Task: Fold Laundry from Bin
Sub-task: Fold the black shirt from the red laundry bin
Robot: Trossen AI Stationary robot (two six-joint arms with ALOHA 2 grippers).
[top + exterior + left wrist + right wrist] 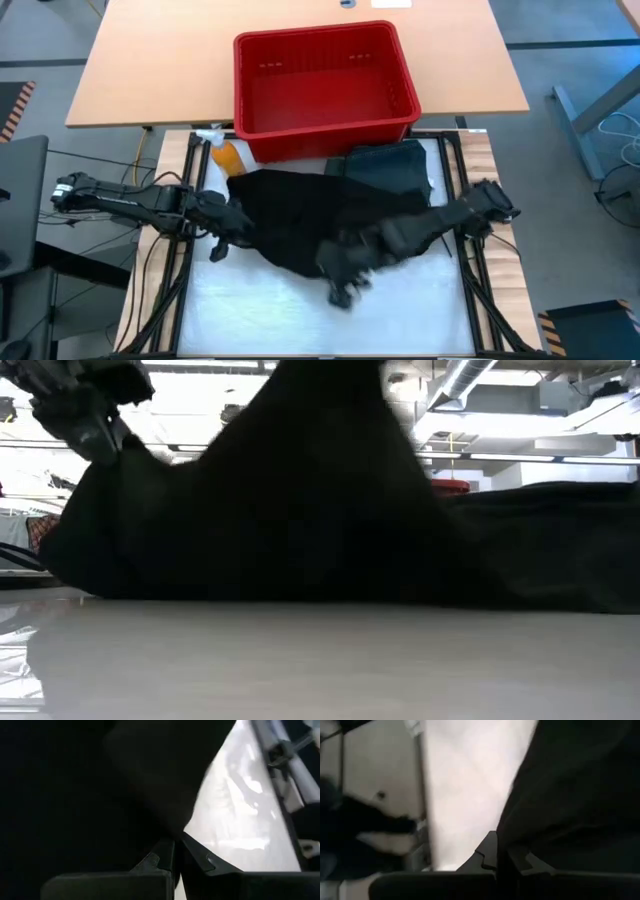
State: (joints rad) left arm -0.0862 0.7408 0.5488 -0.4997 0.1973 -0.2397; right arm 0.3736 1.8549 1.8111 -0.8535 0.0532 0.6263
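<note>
A black garment (310,215) lies partly spread on the white mat (300,310), in front of the red bin (325,80). In the low view the garment (300,500) rises like a tent above the mat. My left gripper (222,240) is shut on its left edge. My right gripper (345,280) is shut on its near edge, toward the middle of the mat. A folded dark garment (385,165) lies on the mat by the bin's near right corner. The bin's inside looks bare. My left gripper pinches an edge of the black cloth (170,832) between its two fingers, slanting in from the table's left. The cloth is lifted there and slopes down to the mat (70,575). One layer or several, I cannot tell. My right gripper pinches an edge of the black cloth (507,837) between its two fingers, slanting in from the table's right. The cloth is raised off the mat at the hold, and the rest trails back toward the bin. One layer or several, I cannot tell.
An orange spray bottle (225,155) lies at the mat's far left corner beside the bin. Dark frame rails (470,260) run along both sides of the mat. The bin stands across the far edge of the mat, on a tan tabletop (150,60).
</note>
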